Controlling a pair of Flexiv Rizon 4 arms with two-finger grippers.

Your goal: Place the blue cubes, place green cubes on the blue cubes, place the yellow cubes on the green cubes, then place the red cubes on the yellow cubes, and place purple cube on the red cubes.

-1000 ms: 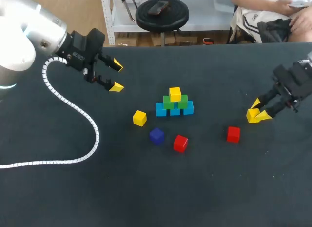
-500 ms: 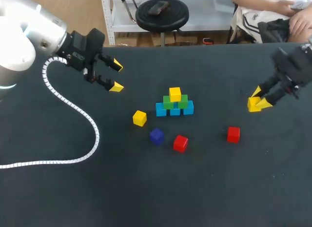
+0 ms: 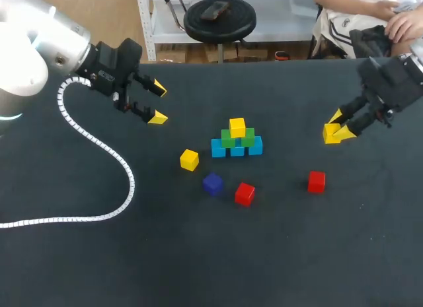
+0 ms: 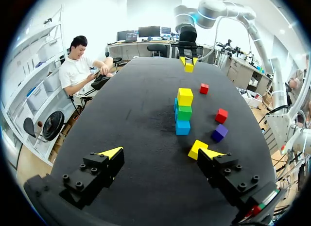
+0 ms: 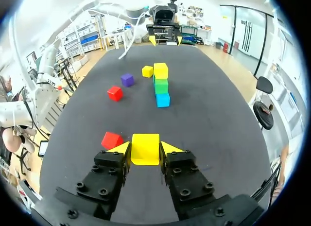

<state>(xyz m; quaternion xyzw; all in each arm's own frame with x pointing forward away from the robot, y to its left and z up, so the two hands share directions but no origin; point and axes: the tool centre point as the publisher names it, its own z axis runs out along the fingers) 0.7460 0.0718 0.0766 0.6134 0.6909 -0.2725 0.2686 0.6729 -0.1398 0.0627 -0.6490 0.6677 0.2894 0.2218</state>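
Note:
A small pyramid stands mid-table: blue cubes (image 3: 236, 148) at the base, green cubes (image 3: 238, 138) on them, one yellow cube (image 3: 237, 127) on top. My right gripper (image 3: 336, 131) holds a second yellow cube (image 3: 330, 131) (image 5: 145, 148) above the table, right of the pyramid, both fingers pressed on its sides. Loose on the table lie a yellow cube (image 3: 189, 159), a purple cube (image 3: 212, 183) and two red cubes (image 3: 244, 193) (image 3: 316, 181). My left gripper (image 3: 158, 103) hangs open and empty at the far left; its fingertips (image 4: 112, 152) frame the pyramid (image 4: 183, 111) ahead.
A white coiled cable (image 3: 99, 148) trails from my left arm across the left side of the dark table (image 3: 198, 254). The front half of the table holds nothing else.
My right gripper has lifted the yellow cube and carried it up and leftwards, toward the pyramid. The left arm and all other cubes have stayed put.

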